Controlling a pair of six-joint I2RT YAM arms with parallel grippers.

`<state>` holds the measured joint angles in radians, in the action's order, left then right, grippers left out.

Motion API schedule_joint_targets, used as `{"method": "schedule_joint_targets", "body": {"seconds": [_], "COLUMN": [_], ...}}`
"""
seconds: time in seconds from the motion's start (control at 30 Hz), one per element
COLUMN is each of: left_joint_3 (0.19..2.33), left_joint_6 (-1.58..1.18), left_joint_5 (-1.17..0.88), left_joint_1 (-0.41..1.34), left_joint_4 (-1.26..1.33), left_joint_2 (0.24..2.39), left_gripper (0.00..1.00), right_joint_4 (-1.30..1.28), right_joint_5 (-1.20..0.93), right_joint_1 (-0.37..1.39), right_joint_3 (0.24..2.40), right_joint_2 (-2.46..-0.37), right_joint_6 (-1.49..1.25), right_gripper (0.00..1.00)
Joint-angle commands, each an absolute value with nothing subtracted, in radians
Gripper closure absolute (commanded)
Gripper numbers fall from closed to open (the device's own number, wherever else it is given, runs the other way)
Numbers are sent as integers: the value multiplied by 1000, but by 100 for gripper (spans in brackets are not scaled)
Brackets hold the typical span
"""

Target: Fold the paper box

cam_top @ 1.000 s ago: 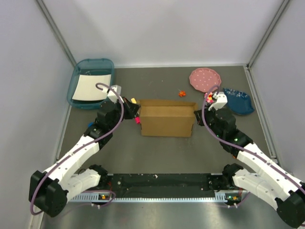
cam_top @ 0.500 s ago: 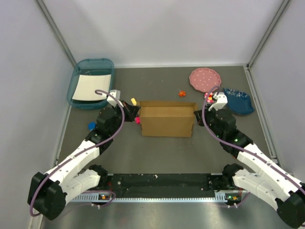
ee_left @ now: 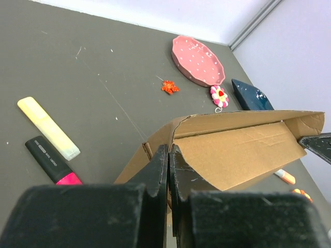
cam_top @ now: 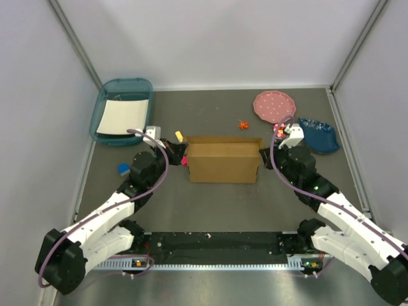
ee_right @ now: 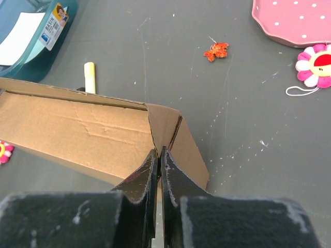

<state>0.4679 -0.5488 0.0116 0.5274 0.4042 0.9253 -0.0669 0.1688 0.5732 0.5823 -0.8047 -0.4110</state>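
Note:
The paper box (cam_top: 223, 160) is brown cardboard, standing partly formed in the middle of the table. My left gripper (cam_top: 181, 152) is at its left end. In the left wrist view the gripper (ee_left: 169, 151) is shut on the box's (ee_left: 238, 149) left end wall. My right gripper (cam_top: 264, 155) is at the right end. In the right wrist view it (ee_right: 158, 153) is shut on the folded right end flap of the box (ee_right: 77, 129). The long top flap slopes over the inside.
A teal tray (cam_top: 121, 111) with white paper is at the back left. A pink plate (cam_top: 275, 106), a dark blue dish (cam_top: 319, 134) and a flower charm (cam_top: 278, 131) are at the back right. A yellow marker (ee_left: 48, 128), a black-pink marker (ee_left: 51, 161), an orange bit (cam_top: 243, 125) and a blue piece (cam_top: 123, 169) lie around the box.
My left wrist has shifted toward the near side and lower, still at the box's left end, uncovering the blue piece on the table. The right arm and the box have hardly moved.

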Motion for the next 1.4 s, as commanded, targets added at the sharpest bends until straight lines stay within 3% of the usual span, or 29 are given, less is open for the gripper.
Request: {"method": "schedule_joint_targets", "body": {"seconds": [0.0, 0.17, 0.27, 0.6, 0.77, 1.17, 1.37], "left_joint_3": [400, 374, 362, 336, 307, 264, 229], "left_joint_6": [-551, -476, -462, -419, -428, -414, -387], "left_joint_5": [30, 149, 202, 333, 373, 452, 506], "left_joint_1": [612, 695, 721, 747, 764, 808, 830], "left_joint_4": [364, 370, 364, 334, 373, 466, 526], "left_joint_2": [945, 931, 920, 903, 925, 956, 960], "left_gripper": [100, 100, 100, 100, 100, 100, 100], "right_joint_4": [-180, -187, -193, -213, -230, -270, -276], "right_joint_5": [86, 87, 84, 104, 112, 181, 189], "right_joint_1": [598, 598, 598, 598, 597, 598, 598], "right_joint_3": [538, 535, 537, 580, 618, 725, 767], "right_joint_2": [-812, -787, -769, -704, -701, -693, -715], "right_joint_6": [-408, -405, -405, -414, -411, -390, -373], "right_gripper": [100, 100, 94, 62, 54, 45, 46]}}
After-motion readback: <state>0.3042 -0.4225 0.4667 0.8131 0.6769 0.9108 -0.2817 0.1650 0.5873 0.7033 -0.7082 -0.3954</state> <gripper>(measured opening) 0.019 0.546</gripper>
